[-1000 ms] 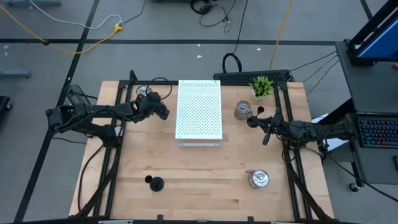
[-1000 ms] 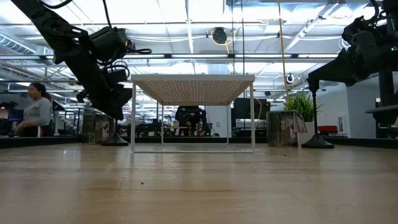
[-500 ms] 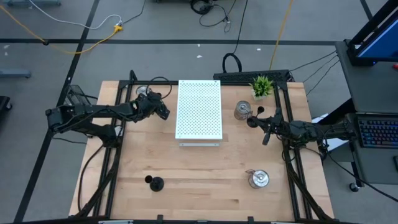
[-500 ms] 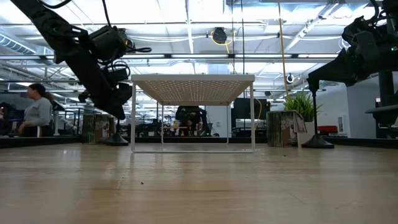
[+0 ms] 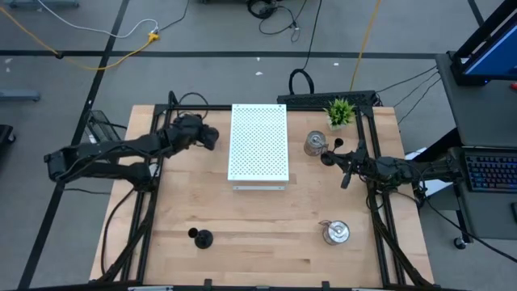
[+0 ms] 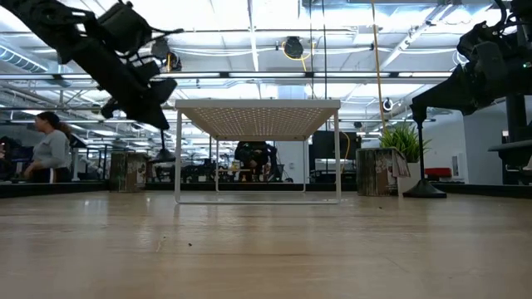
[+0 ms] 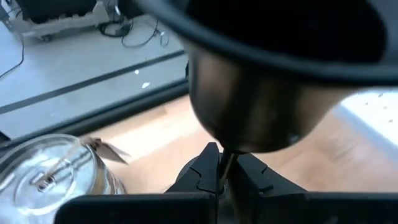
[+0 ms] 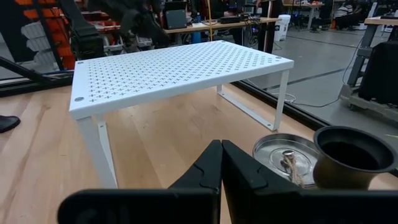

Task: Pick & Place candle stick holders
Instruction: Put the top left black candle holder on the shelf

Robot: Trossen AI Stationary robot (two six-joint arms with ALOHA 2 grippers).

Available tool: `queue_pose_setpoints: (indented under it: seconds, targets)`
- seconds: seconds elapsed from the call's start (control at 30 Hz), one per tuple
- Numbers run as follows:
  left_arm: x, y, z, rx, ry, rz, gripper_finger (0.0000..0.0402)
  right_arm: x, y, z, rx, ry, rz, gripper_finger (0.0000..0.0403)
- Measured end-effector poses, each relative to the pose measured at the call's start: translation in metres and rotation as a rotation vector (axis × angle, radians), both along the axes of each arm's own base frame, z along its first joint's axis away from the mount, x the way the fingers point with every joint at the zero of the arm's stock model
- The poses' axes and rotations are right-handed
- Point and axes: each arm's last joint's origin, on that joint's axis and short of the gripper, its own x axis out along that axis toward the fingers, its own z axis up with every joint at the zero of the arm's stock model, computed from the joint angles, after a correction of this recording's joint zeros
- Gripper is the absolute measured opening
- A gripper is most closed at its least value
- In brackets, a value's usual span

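Change is confined to the left arm: its left gripper (image 5: 203, 136), low beside the white rack (image 5: 258, 141) a second ago, now stands higher and nearer the table's rear edge, and in the low view it hangs level with the rack top. Its jaws are clenched on the thin stem of a black candle stick holder (image 7: 280, 93), so that holder appears lifted clear of the table; in my judgement the pick is made and the place remains. The held piece is dark and matte with a smooth, rounded cup, its stem running down between the fingertips. A silver holder (image 7: 53, 171), shiny and squat, stands on the wood just below it. The right gripper (image 8: 221, 163) is unmoved right of the rack, jaws closed on nothing, with a second black holder (image 8: 354, 158) and a second silver holder (image 8: 289, 155) just beside it.
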Motion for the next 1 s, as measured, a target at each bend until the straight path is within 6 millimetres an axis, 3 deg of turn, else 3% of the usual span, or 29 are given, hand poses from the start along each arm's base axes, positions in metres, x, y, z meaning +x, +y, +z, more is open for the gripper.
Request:
queue_pose_setpoints:
  seconds: [0.27,0.67,1.0]
  targets:
    - [-0.011,-0.005,0.023,0.038,-0.111,0.024,0.0014,0.000,0.000,0.000,0.087,-0.042,-0.016,0.0000]
    - [-0.002,-0.001,0.103,0.099,-0.111,-0.001,0.0014,0.001,0.000,0.009,0.209,-0.193,-0.026,0.0000]
    - [0.022,-0.003,0.120,0.077,-0.096,-0.058,0.0014,0.002,0.000,0.020,0.210,-0.315,-0.014,0.0000]
